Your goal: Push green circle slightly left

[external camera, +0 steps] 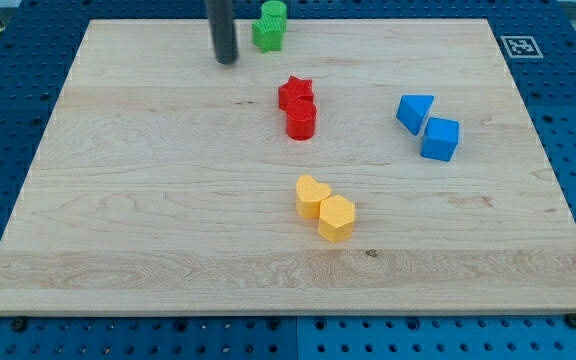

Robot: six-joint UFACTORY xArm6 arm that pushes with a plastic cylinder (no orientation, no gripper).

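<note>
Near the view's top edge of the wooden board (118,200), my tip (227,60), a plain rod without jaws, is standing just left of the green blocks (270,27), not touching them.

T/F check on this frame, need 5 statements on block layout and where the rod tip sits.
1. My tip is at the view's left of the green blocks. True.
2. The tip is touching the red star. False: it is well apart from it, near the view's top.
3. The red star and the red cylinder sit together. True.
4. The blue blocks are at the view's left. False: they are at the view's right.
5. The two yellow blocks are nearer the view's bottom than the red ones. True.
</note>
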